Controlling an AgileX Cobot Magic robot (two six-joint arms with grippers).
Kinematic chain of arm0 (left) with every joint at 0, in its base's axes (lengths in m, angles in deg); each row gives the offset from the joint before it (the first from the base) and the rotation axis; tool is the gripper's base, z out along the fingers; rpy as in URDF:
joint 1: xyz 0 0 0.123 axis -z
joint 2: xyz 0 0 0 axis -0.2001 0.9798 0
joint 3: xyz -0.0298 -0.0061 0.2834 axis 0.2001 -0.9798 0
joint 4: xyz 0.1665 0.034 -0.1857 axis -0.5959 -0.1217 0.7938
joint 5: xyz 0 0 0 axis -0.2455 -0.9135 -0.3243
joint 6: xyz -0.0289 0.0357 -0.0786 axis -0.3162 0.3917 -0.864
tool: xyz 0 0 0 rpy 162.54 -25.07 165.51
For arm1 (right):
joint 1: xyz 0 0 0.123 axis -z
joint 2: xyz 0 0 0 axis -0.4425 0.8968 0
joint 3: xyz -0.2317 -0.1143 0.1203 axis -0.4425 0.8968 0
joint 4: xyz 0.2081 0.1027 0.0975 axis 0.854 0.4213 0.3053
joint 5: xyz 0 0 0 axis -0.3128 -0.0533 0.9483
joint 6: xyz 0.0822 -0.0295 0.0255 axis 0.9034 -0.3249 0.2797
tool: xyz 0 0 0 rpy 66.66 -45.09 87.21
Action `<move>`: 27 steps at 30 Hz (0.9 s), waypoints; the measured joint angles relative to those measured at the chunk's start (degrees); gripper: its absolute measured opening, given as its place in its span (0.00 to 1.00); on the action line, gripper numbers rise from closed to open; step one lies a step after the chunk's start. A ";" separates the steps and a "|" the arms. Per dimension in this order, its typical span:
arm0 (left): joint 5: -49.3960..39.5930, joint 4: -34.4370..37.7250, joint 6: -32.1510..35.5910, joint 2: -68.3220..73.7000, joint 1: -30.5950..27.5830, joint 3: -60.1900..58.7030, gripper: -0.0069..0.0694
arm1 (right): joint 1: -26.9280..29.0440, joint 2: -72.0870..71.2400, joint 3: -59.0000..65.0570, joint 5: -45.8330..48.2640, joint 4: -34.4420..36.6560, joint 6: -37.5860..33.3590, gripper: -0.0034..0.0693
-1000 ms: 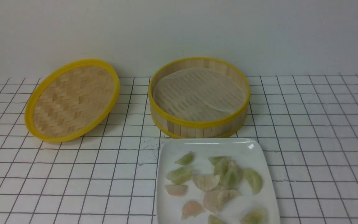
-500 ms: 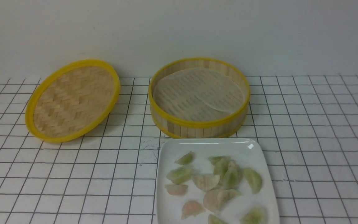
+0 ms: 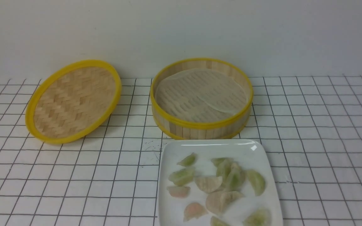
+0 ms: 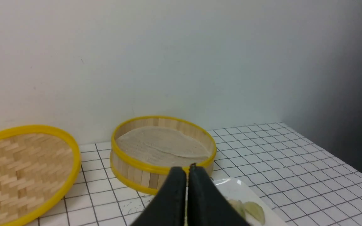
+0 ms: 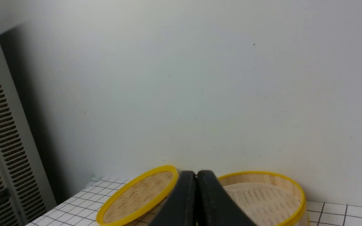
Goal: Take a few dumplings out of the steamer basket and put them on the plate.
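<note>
White, square, glossy plate (image 3: pixel 168 153) at near centre holds the small pale-green crescent dumplings (image 3: pixel 182 176); round bamboo steamer basket (image 3: pixel 200 125) behind, bare-floored. Your left gripper (image 4: pixel 190 168) and right gripper (image 5: pixel 196 174) are closed, empty. Transfer looks finished; keep both clear of the plate.

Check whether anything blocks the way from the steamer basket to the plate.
Nothing visible stands between them: the plate lies directly in front of the basket, whose lid is off to the left.
</note>
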 joint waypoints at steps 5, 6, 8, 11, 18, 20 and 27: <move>0.82 0.00 -0.05 -0.17 0.00 -4.56 0.08 | 0.00 0.00 0.00 0.03 0.00 0.00 0.03; 0.82 0.00 -0.05 -0.17 0.00 -5.50 0.08 | 0.00 0.00 0.00 0.03 0.00 0.00 0.03; 0.82 -0.05 -0.05 -0.17 0.00 -6.77 0.08 | 0.00 0.00 0.00 0.03 0.00 0.00 0.03; 0.95 -1.53 0.03 -0.17 0.00 -7.98 0.08 | 0.00 0.00 0.05 0.03 0.00 0.00 0.03; 12.96 -12.26 1.98 -0.17 -4.80 -18.43 0.08 | 0.00 0.00 0.05 0.03 0.00 0.00 0.03; 16.63 -13.78 2.00 -0.17 -7.97 -23.31 0.08 | 0.00 0.00 0.05 0.08 0.00 0.00 0.03; 22.62 -13.31 2.07 -0.12 -17.57 -35.54 0.08 | 0.00 0.00 0.05 0.15 0.00 -0.16 0.03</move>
